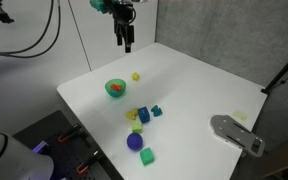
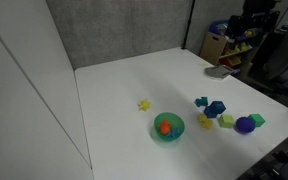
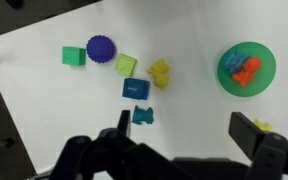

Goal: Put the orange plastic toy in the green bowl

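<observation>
The orange plastic toy (image 3: 246, 70) lies inside the green bowl (image 3: 229, 78), also seen in both exterior views, toy (image 2: 165, 126) in bowl (image 2: 176, 133) and toy (image 1: 115, 88) in bowl (image 1: 109, 92). My gripper (image 1: 126, 42) hangs high above the table's middle, open and empty. In the wrist view its two fingers (image 3: 184, 135) stand wide apart with nothing between them, well above the white table.
A cluster of toys lies beside the bowl: a blue block (image 3: 135, 88), a teal piece (image 3: 142, 116), yellow pieces (image 3: 159, 72), a purple ball (image 3: 100, 48), a green cube (image 3: 74, 56). A lone yellow piece (image 1: 136, 76) sits beyond the bowl. A grey device (image 1: 236, 133) rests at the table edge.
</observation>
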You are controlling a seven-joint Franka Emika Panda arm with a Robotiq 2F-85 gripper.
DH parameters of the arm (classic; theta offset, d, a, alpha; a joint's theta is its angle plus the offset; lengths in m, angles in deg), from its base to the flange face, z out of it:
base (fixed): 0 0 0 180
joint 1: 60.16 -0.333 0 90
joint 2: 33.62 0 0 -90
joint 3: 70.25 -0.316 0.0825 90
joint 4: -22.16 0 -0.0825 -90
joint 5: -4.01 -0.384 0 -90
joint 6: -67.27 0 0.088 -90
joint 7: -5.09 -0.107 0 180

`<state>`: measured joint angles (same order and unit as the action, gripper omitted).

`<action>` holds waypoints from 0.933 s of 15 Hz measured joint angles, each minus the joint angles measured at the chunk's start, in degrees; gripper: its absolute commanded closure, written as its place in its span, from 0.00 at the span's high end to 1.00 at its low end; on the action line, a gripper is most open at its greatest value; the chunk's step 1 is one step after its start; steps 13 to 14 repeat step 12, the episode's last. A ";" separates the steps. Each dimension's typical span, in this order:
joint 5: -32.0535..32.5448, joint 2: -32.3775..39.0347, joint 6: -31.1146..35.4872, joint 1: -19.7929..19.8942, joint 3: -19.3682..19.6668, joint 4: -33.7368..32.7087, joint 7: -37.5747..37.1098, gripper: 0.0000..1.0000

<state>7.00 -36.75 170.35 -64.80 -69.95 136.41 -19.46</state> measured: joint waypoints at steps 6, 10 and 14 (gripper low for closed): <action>3.40 -12.82 1.43 1.74 -0.56 10.68 2.58 1.00; 3.42 -18.68 1.60 2.99 -0.97 16.12 2.65 1.00; 3.42 -19.67 1.60 3.31 -0.98 17.29 2.65 1.00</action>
